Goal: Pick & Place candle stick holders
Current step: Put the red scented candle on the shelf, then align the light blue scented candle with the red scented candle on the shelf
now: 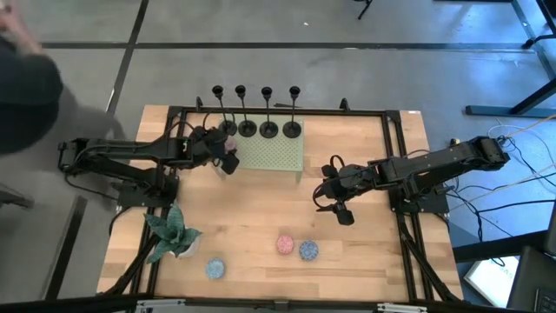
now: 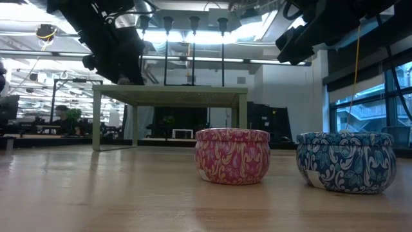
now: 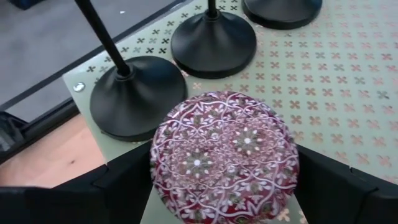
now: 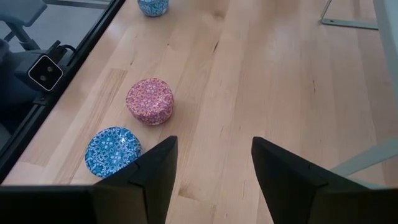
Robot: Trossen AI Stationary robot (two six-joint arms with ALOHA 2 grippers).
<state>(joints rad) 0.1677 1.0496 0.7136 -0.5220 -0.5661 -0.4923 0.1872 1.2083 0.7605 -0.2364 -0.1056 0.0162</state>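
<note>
1. Along the far edge of the table [image 1: 347, 252], four black candle stick holders [image 1: 254, 129] stand in a row on a low green perforated stand [image 1: 274, 155], round bases side by side, stems upright.
2. Reaching in from the table's left side, the left arm stretches level toward the stand, and the left gripper [image 1: 228, 159] is at the stand's left corner, just beside the nearest holder.
3. Between its fingers [image 3: 124, 177] sits a red patterned tin [image 3: 225, 155], seen from above in the left wrist view; the fingers stand wide on either side of it, and whether they press on it or are just clear I cannot tell.
4. Two holder bases [image 3: 138, 96] are just past the tin on the stand.
5. The right arm comes in from the right side, elbow bent, with the right gripper [image 1: 340, 211] raised over bare wood right of the stand, pointing down and forward.
6. Its fingers [image 4: 152, 171] are apart with nothing between them.
7. A pink tin [image 4: 150, 101] and a blue tin [image 4: 112, 151] sit close together on the wood near the front; another blue tin [image 1: 215, 269] is farther left, beside a small plant [image 1: 172, 233].
</note>
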